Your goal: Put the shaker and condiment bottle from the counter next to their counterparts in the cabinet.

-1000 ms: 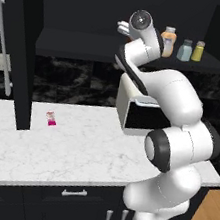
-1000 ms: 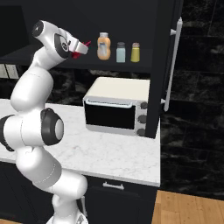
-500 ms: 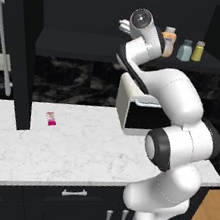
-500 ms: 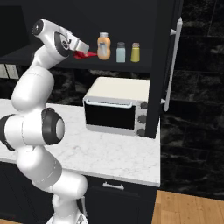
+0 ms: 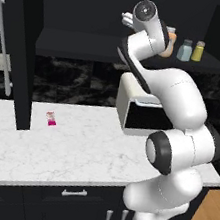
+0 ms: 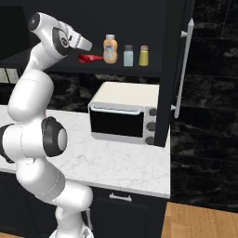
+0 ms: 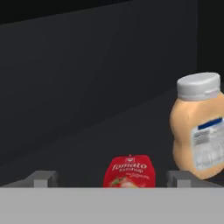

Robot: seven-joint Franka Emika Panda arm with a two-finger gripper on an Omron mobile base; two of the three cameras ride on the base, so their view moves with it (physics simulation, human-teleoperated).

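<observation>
Ketchup bottle, light, squat and slick, is lying between the open claw, best pinched mid-body.

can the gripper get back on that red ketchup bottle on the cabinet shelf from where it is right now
Probably yes. In the hand view the condiment bottle lies on the shelf right between the open gripper fingertips, with nothing in between. The orange bottle stands apart to one side, clear of the approach.

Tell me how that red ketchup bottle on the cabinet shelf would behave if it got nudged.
The ketchup bottle looks small and squat, so it is probably light and would slide rather than tip. It lies low on the shelf beside the orange bottle, so a sideways nudge could bump it into that. Its smooth skin may be slippery.
</observation>
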